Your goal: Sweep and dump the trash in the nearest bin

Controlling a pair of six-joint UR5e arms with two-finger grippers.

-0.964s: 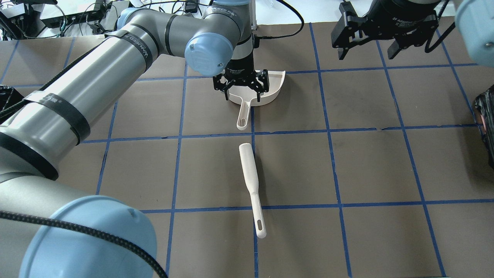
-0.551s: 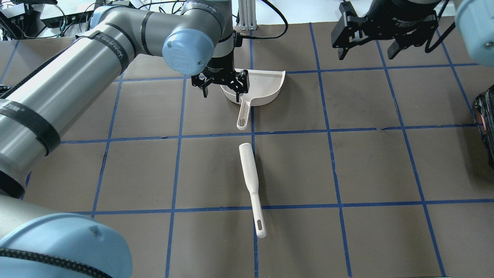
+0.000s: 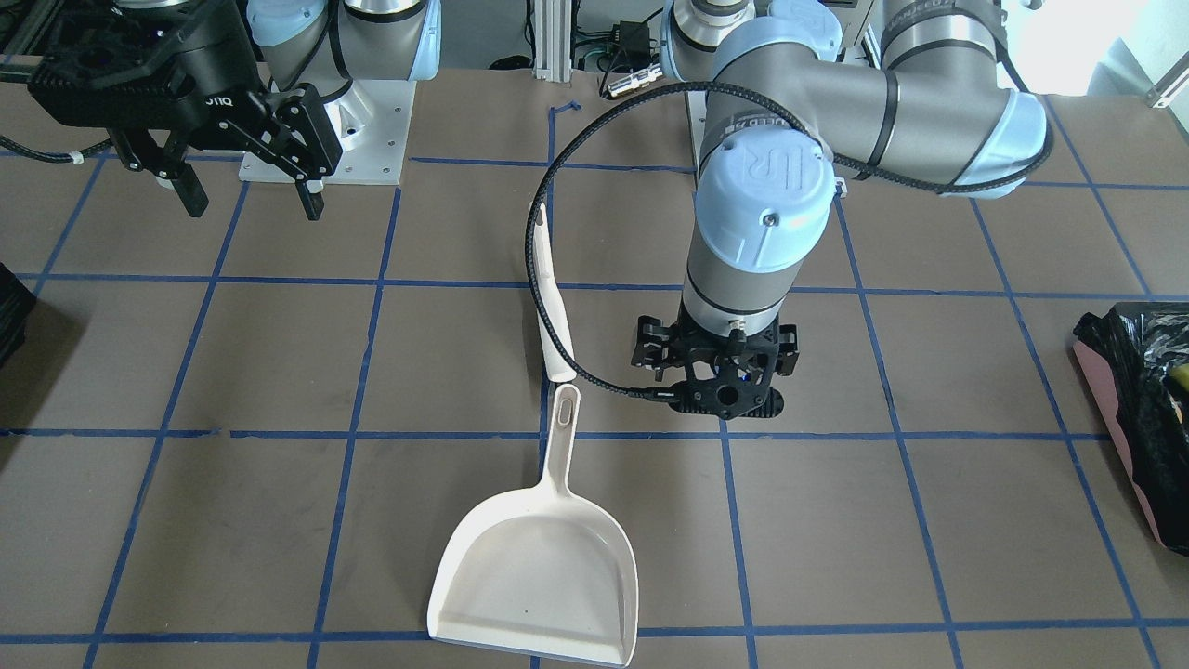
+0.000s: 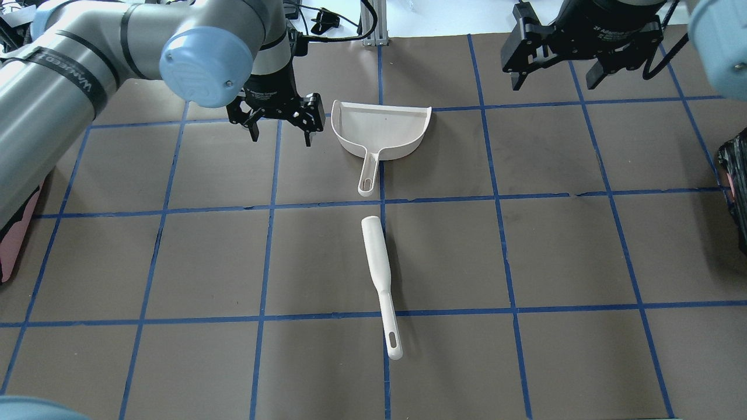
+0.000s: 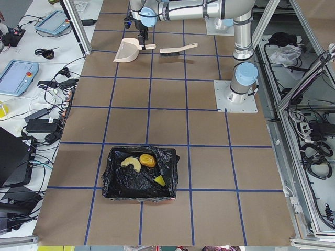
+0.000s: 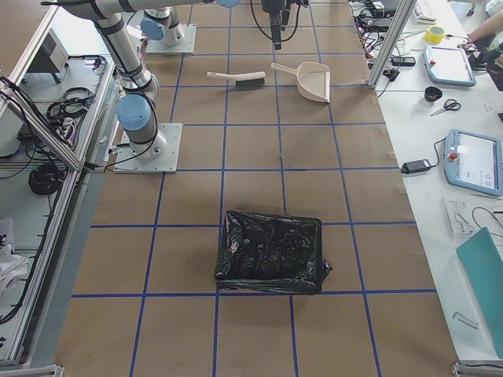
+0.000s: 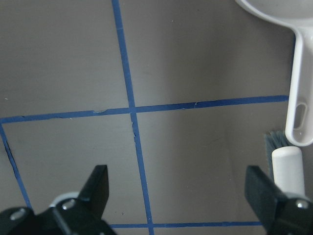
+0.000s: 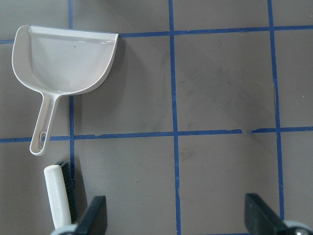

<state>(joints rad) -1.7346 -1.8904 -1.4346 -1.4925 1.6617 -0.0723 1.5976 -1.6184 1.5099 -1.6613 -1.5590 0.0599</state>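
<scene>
The white dustpan (image 4: 382,131) lies empty on the table at the far middle, with the white brush (image 4: 379,274) nearer me. My left gripper (image 4: 280,137) is open and empty, just left of the dustpan, above the table. In the left wrist view (image 7: 178,196) the dustpan handle (image 7: 301,88) is at the right edge. My right gripper (image 4: 554,81) is open and empty, high at the far right. The trash (image 5: 147,160) lies inside the bin (image 5: 112,180) at the table's left end. That bin's black bag and pink side also show in the front view (image 3: 1129,358).
A second black-bagged bin (image 6: 271,251) stands at the table's right end; its edge shows in the overhead view (image 4: 736,186). Blue tape lines grid the brown table top. Cables, tablets and tools lie on benches beyond the far edge.
My left gripper has moved left, from over the dustpan to the bare table beside it, still open. The dustpan, brush and right arm have not moved.
</scene>
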